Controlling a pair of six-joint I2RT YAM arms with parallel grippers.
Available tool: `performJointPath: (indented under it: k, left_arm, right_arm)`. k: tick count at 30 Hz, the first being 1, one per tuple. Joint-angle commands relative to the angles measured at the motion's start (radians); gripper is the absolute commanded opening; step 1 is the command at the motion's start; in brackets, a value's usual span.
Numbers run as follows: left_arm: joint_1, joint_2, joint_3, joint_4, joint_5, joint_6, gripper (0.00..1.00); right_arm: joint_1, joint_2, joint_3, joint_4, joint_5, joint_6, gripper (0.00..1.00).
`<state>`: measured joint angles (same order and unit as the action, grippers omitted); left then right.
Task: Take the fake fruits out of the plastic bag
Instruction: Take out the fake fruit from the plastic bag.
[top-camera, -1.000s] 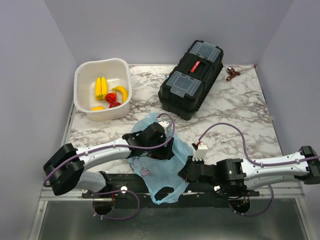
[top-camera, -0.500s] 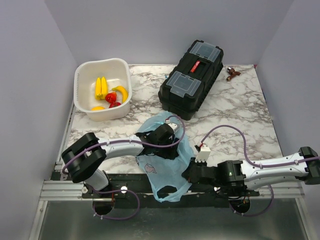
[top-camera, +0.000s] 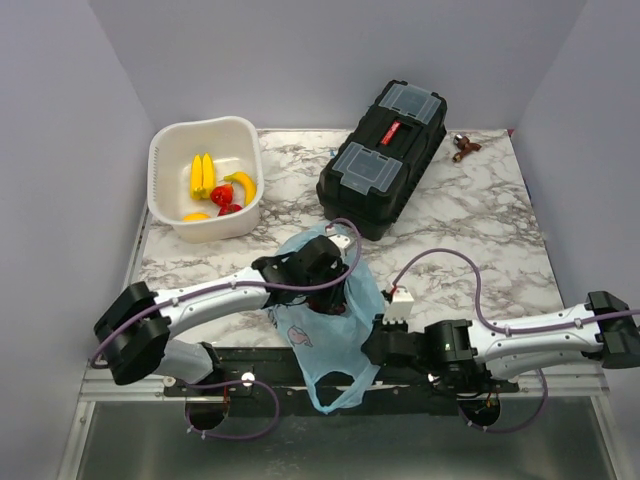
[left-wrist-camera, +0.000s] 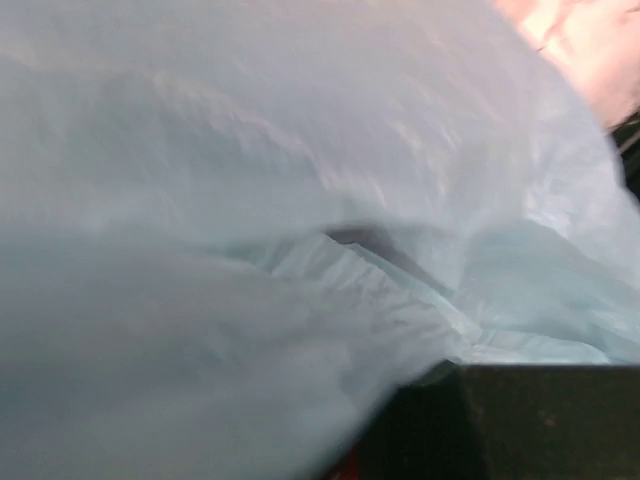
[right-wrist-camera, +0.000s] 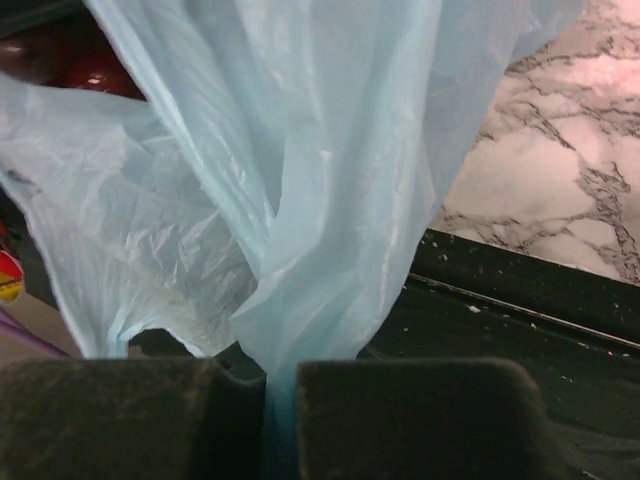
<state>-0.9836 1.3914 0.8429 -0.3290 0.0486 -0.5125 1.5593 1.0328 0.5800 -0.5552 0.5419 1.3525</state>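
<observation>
Clamps the right pincer tight on a fold of the thin light-blue translucent plastic bag, draped over the marble bench's near edge. Buries the left pincer in it; cannot tell its opening.

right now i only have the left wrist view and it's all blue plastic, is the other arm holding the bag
Observer: Yes. The right end effector is shut on a fold of the plastic bag.
Operator: where's my left end effector then
Observer: In the top view, the left end effector is pushed into the bag's far end, with its fingers hidden by plastic.
Operator: any fruit in there
Observer: The right wrist view shows a dark red glossy thing near the top of the bag. I can't tell what it is.
</observation>
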Motion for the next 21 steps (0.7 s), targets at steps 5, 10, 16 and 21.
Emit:
performJointPath:
  k: [5,10,16,21]
  left_arm:
    - [0.003,-0.225,0.013,-0.044,0.052,-0.018,0.14]
    - [0.003,-0.293,0.044,-0.089,0.082,-0.04,0.12]
    - [0.022,-0.298,0.079,-0.103,0.08,-0.068,0.09]
    - [0.046,-0.345,0.021,-0.006,0.101,-0.102,0.05]
  right_arm:
    - [-0.052,-0.016,0.088,0.004,0.069,-0.115,0.01]
    - [-0.092,-0.008,0.12,0.018,0.026,-0.185,0.01]
    - [-0.112,0.067,0.138,0.018,-0.046,-0.197,0.01]
    - [-0.114,0.1,0.097,0.03,-0.068,-0.167,0.01]
